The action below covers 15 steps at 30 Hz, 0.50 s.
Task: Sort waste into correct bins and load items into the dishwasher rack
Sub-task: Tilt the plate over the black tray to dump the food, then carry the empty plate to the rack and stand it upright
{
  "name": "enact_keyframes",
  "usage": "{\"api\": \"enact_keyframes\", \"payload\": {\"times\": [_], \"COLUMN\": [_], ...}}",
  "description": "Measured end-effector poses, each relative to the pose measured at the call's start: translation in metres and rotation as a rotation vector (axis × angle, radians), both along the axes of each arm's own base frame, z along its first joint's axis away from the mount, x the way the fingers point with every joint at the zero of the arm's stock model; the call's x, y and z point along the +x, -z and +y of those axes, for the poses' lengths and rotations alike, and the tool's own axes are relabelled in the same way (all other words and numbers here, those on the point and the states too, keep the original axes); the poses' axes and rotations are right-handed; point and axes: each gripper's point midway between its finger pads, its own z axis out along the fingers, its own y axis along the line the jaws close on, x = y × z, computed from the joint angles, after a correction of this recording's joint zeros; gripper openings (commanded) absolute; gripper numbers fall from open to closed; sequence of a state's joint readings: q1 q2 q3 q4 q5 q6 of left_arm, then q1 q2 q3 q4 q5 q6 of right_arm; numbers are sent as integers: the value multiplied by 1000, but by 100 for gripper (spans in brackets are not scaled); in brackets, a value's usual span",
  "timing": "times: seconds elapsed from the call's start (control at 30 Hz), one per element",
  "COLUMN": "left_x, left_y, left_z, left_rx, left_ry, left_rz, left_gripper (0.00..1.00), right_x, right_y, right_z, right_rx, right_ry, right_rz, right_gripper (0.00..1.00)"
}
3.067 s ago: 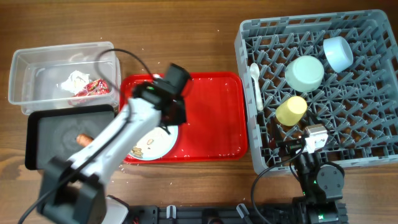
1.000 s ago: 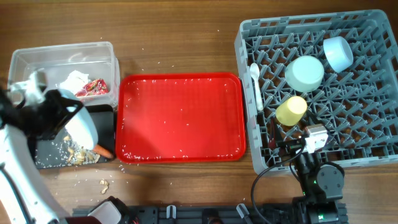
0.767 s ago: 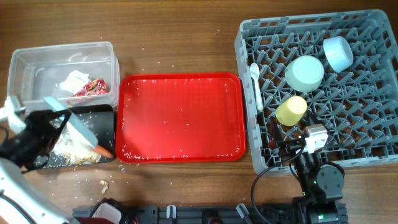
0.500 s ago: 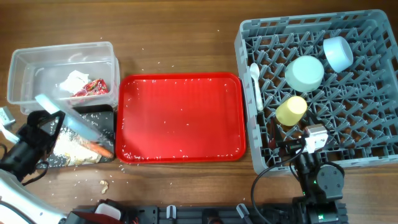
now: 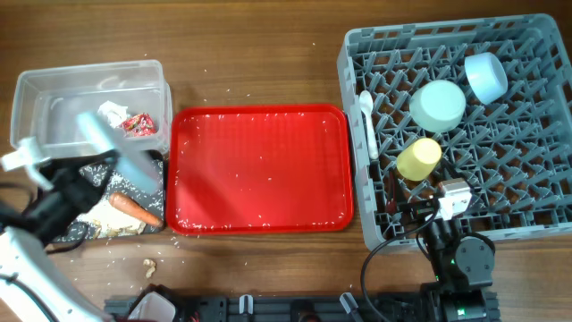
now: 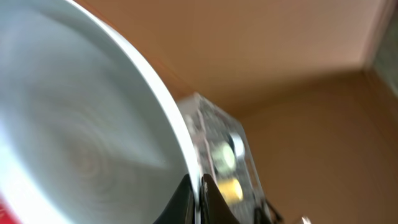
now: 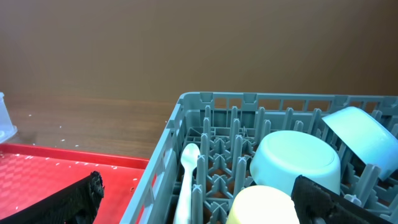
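The left gripper [image 6: 199, 195] has its jaws clamped on the rim of the pale blue plate [image 6: 81, 143]. The plate is steeply tilted above the back of the black tray [image 5: 147, 177], its upper edge reaching over the near wall of the clear tub [image 5: 27, 94]. In the black tray lie the orange carrot [image 5: 134, 208] and pale crumbs [image 5: 109, 225], and one more bit sits on the tabletop [image 5: 268, 45] just in front. The clear tub holds the white napkin [image 5: 111, 112] and the red-and-white wrapper [image 5: 136, 124].

Just beside both bins, the red serving tray [image 5: 259, 170] is dotted with pale specks.

The right gripper [image 7: 196, 202] hangs with its jaws spread wide at the near edge of the dishwasher rack [image 5: 536, 224], gripping nothing. Among the pegs sit a mint bowl [image 5: 437, 105], a blue bowl [image 5: 487, 76] and the yellow cup [image 5: 418, 158]. The white spoon [image 5: 367, 121] lies along the rack's left side.
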State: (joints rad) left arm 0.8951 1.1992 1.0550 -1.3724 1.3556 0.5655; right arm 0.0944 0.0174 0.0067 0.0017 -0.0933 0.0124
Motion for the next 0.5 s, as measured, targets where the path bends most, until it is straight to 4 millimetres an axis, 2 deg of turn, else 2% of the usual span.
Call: {"api": "enact_keyframes", "payload": {"times": [0.07, 0.1, 0.2, 0.27, 0.33, 0.43, 0.5], "left_x": [12, 16, 50, 71, 91, 109, 116], "left_y": [-2, -4, -18, -36, -56, -82, -88], "left_z": [-33, -40, -89, -138, -181, -257, -291], "left_rx": [51, 56, 194, 225, 230, 118, 17], "left_ry": [156, 189, 390, 482, 505, 536, 530], "left_rz": [-40, -54, -217, -292, -375, -469, -472], "left_gripper": [4, 4, 4, 4, 4, 4, 4], "right_x": [0, 0, 0, 0, 0, 0, 0], "right_y": [0, 0, 0, 0, 0, 0, 0], "right_z": [0, 0, 0, 0, 0, 1, 1], "right_rx": [0, 0, 0, 0, 0, 0, 0], "right_ry": [0, 0, 0, 0, -1, -3, -3], "right_rz": [0, 1, 1, 0, 0, 1, 0], "right_gripper": [100, 100, 100, 100, 100, 99, 100]}}
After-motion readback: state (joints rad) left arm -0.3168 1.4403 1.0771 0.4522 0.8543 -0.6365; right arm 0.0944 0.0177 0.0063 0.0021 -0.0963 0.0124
